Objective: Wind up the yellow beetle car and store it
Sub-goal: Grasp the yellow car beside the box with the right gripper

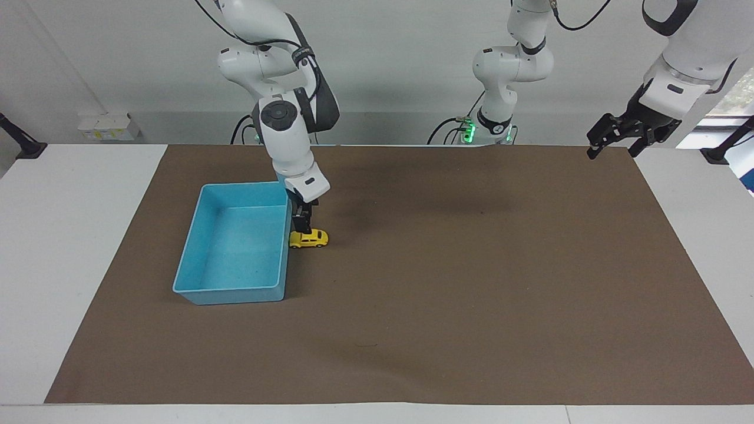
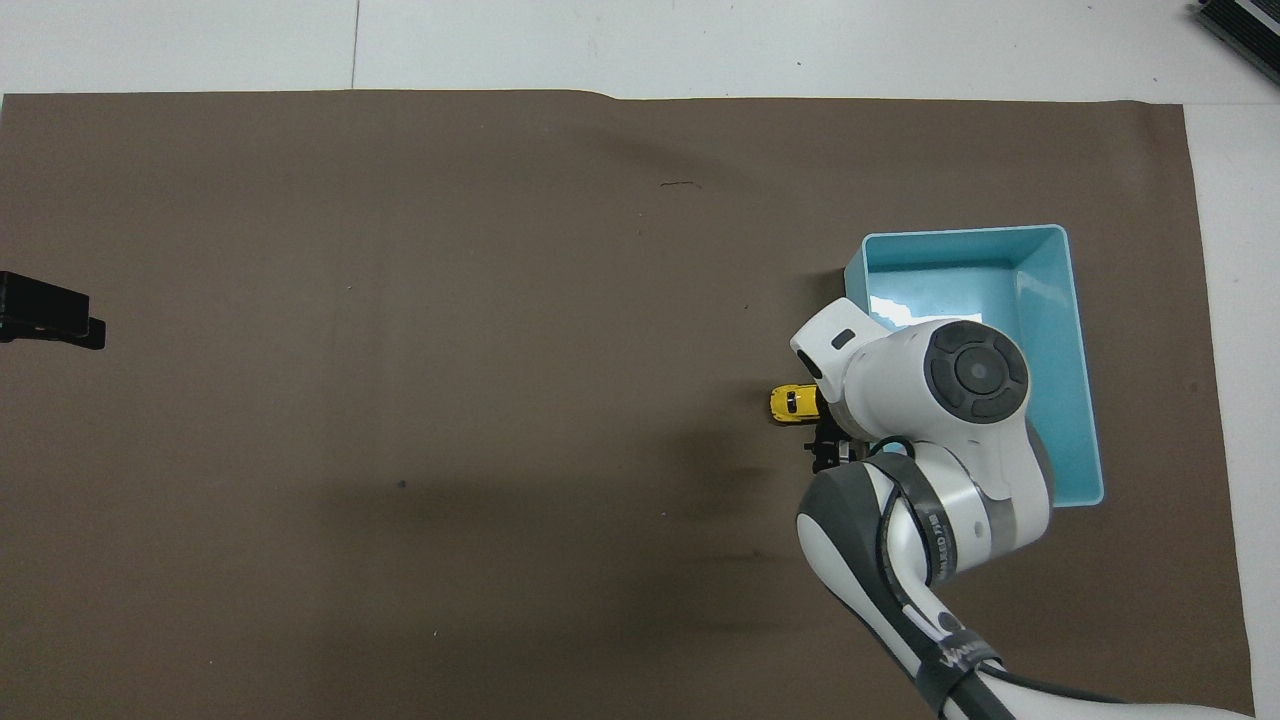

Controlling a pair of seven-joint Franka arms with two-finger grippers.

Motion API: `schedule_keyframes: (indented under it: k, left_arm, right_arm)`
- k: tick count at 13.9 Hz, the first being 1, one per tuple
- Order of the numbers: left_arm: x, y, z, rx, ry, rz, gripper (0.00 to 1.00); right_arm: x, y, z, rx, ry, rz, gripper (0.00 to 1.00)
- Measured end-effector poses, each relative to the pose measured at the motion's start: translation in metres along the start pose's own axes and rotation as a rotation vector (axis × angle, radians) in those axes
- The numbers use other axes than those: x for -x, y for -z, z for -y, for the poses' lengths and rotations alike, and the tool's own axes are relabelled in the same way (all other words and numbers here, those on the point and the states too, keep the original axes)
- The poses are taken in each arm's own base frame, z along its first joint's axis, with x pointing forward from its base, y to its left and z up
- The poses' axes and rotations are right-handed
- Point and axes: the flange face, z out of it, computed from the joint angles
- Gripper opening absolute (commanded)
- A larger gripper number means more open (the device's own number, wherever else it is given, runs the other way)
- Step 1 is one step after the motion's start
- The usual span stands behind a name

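Note:
The yellow beetle car (image 1: 310, 238) stands on the brown mat, right against the outer wall of the blue bin (image 1: 194, 259) on the side toward the left arm's end. My right gripper (image 1: 303, 227) hangs open low over the car's bin-side end; whether the fingertips touch it I cannot tell. In the overhead view the right hand covers the car's bin-side part, leaving the rest showing. My left gripper (image 1: 614, 143) waits open, raised over the mat's edge at its own end.
The brown mat (image 1: 447, 282) covers most of the white table (image 1: 70, 194). The bin has nothing in it. In the overhead view the left gripper (image 2: 50, 320) shows as a dark tip at the mat's edge.

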Motion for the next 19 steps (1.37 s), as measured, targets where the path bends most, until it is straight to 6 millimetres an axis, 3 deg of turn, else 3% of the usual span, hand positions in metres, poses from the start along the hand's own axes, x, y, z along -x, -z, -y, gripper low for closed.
schedule_keyframes:
  k: [2, 5, 6, 7, 8, 9, 10, 15, 17, 19]
  left_arm:
    - [0.0, 0.0, 0.0, 0.0, 0.0, 0.0, 1.0]
    - [0.0, 0.0, 0.001, 0.0, 0.002, 0.0, 1.0]
    - [0.0, 0.0, 0.001, 0.0, 0.002, 0.0, 1.0]
    - [0.0, 0.0, 0.001, 0.0, 0.002, 0.0, 1.0]
    - [0.0, 0.0, 0.001, 0.0, 0.002, 0.0, 1.0]
    - [0.0, 0.0, 0.001, 0.0, 0.002, 0.0, 1.0]
    - [0.0, 0.0, 0.001, 0.0, 0.002, 0.0, 1.0]
    - [0.0, 0.0, 0.001, 0.0, 0.002, 0.0, 1.0]
    - [0.0, 0.0, 0.001, 0.0, 0.002, 0.001, 1.0]
    - [0.0, 0.0, 0.001, 0.0, 0.002, 0.001, 1.0]
  right_arm:
    - [0.002, -0.018, 0.002, 0.003, -0.002, -0.001, 1.0]
    - [0.006, -0.039, 0.001, 0.012, 0.002, 0.002, 0.79]
    - [0.006, -0.042, 0.001, 0.012, 0.009, 0.004, 0.68]
    - [0.007, -0.042, 0.0, 0.012, 0.031, 0.005, 0.49]
    - [0.009, -0.042, -0.001, 0.012, 0.053, 0.005, 0.23]
    - [0.011, -0.04, -0.003, 0.021, 0.072, 0.001, 0.08]
    - [0.011, -0.039, -0.004, 0.028, 0.08, -0.001, 0.01]
    - [0.008, -0.032, -0.011, 0.047, 0.069, -0.009, 0.0]
    - [-0.005, -0.015, -0.024, 0.087, 0.034, -0.03, 0.0]
    - [-0.031, 0.009, -0.034, 0.13, 0.009, -0.059, 0.0]
